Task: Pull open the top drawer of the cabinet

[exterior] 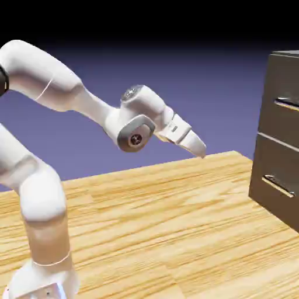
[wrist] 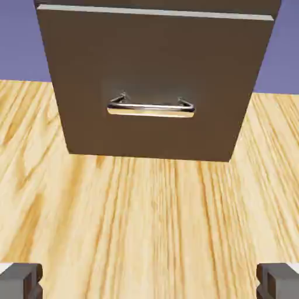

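The top drawer (exterior: 277,125) is the upper front of the cabinet (exterior: 286,53), at the exterior view's right edge, where the frame cuts off part of it. It looks shut, its face in line with the one beneath.

The wooden tabletop (exterior: 146,239) spreads across the lower part of the exterior view, pale yellow with streaky grain, and the cabinet stands upright on it. The white arm (exterior: 44,195) rises at the exterior view's left, bends back at the top and reaches right, its end tilted downward and well apart from the cabinet.

The cabinet is tall, boxy and dark grey-brown. Its lower drawer (wrist: 152,64) fills much of the upper half of the hand view, with just a dark sliver of what lies above it at the top edge. A thin pale strip (wrist: 155,11) runs between the two.

The pincer (wrist: 149,281) is wide open and has hold of nothing; bare wood grain shows between its sides.

The upper handle (exterior: 287,104) is a slim silver bar, partly cut off by the exterior view's edge. The lower handle (wrist: 150,110) is a like bar, seen whole in the hand view. Smallest are the grey fingertips (wrist: 21,281), in the hand view's bottom corners, touching neither handle.
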Controlling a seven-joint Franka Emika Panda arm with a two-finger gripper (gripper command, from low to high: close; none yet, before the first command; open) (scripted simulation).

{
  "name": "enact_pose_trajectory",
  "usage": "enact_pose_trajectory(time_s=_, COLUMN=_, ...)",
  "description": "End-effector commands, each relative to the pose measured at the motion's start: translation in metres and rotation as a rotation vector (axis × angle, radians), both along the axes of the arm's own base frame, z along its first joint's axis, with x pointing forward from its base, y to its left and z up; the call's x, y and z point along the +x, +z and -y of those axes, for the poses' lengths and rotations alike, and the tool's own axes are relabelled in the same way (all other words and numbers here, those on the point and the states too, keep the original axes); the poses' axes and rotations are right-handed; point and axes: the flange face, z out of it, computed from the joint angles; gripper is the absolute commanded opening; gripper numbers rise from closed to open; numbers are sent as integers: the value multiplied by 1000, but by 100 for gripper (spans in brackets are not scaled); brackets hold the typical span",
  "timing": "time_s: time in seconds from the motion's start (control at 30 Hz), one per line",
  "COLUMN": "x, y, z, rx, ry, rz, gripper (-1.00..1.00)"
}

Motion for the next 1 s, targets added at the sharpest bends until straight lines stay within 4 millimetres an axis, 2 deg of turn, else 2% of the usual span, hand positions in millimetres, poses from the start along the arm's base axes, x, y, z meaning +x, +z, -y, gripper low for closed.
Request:
enact_pose_trajectory(time_s=0.0, x=1, y=12, z=-6, rx=-50, ry=62, rz=23, gripper=100)
enact_pose_trajectory(time_s=0.23, x=-5, y=91, z=-40, rx=-419, ry=448, rz=204, gripper=100)
enact_pose_trajectory(time_s=0.47, x=-21, y=163, z=-56, rx=-816, ry=737, rz=396, gripper=100)
enact_pose_trajectory(time_s=0.7, x=-39, y=225, z=-51, rx=-1234, ry=921, rz=568, gripper=100)
enact_pose_trajectory(time_s=0.97, x=-47, y=277, z=-22, rx=-1724, ry=1013, rz=693, gripper=100)
